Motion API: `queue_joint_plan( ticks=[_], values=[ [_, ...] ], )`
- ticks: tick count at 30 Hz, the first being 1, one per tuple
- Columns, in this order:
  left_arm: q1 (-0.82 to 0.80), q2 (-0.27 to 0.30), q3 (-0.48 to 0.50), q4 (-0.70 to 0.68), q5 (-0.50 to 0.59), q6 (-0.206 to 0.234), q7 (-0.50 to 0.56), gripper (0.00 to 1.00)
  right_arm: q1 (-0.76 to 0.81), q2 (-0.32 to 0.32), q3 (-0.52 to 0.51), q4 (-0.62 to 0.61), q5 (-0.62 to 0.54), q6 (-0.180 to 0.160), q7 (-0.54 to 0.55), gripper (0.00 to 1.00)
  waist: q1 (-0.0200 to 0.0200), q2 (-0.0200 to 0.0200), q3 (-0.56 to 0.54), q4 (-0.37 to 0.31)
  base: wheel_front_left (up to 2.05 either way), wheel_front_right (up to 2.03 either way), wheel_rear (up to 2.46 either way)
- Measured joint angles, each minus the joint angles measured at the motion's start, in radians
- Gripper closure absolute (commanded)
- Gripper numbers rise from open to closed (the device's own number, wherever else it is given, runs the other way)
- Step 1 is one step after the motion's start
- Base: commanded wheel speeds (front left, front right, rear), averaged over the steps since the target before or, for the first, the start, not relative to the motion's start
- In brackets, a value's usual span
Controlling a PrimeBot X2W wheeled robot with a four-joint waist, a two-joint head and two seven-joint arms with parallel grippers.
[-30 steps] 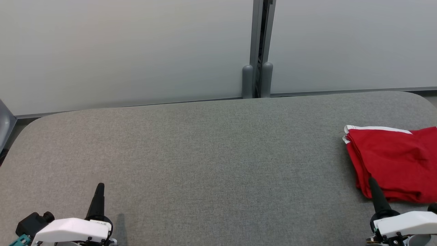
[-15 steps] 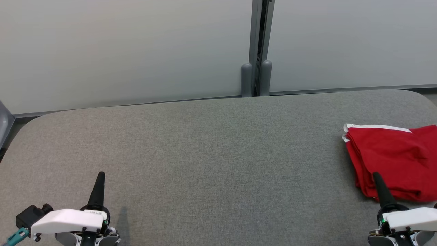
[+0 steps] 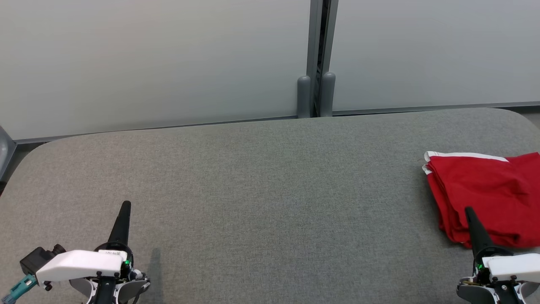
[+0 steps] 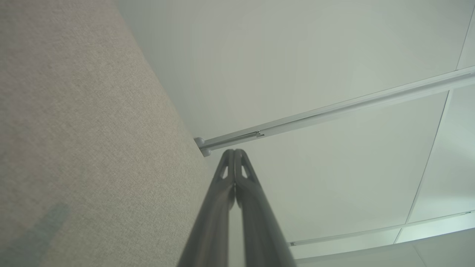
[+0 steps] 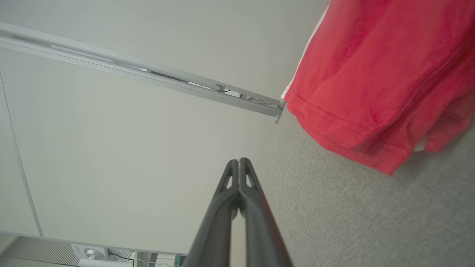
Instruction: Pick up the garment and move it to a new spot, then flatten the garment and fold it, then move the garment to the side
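The garment (image 3: pixel 489 198) is red with a white stripe along its far edge, folded into a thick stack at the right end of the grey fabric table (image 3: pixel 261 194). The right wrist view shows its hemmed red layers (image 5: pixel 374 78) up close. My right gripper (image 3: pixel 469 211) is shut and empty, its tip in front of the garment's near left corner; whether it touches the cloth I cannot tell. In the right wrist view its fingers (image 5: pixel 239 163) are pressed together. Near the front left of the table my left gripper (image 3: pixel 125 205) is shut and empty, its tips (image 4: pixel 234 152) closed.
A pale wall with a grey vertical post (image 3: pixel 317 59) runs behind the table. The table's rounded far corners lie at the left (image 3: pixel 29 156) and the right (image 3: pixel 523 120). Bare grey fabric stretches between the two grippers.
The picture has shifted slightly, so the camera has moved. Both grippers stand a little further up the view, still shut. The garment lies as before.
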Motion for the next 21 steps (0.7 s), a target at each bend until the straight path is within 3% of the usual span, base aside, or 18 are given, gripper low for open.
queue_joint_plan(
  ticks=[21],
  values=[
    [-0.051,-0.013,0.016,0.019,-0.135,-0.032,0.037,1.0,-0.021,-0.003,-0.015,-0.003,0.161,0.0,0.008,1.0,0.0,0.0,0.011,-0.005,0.0,0.0,0.0]
  ],
)
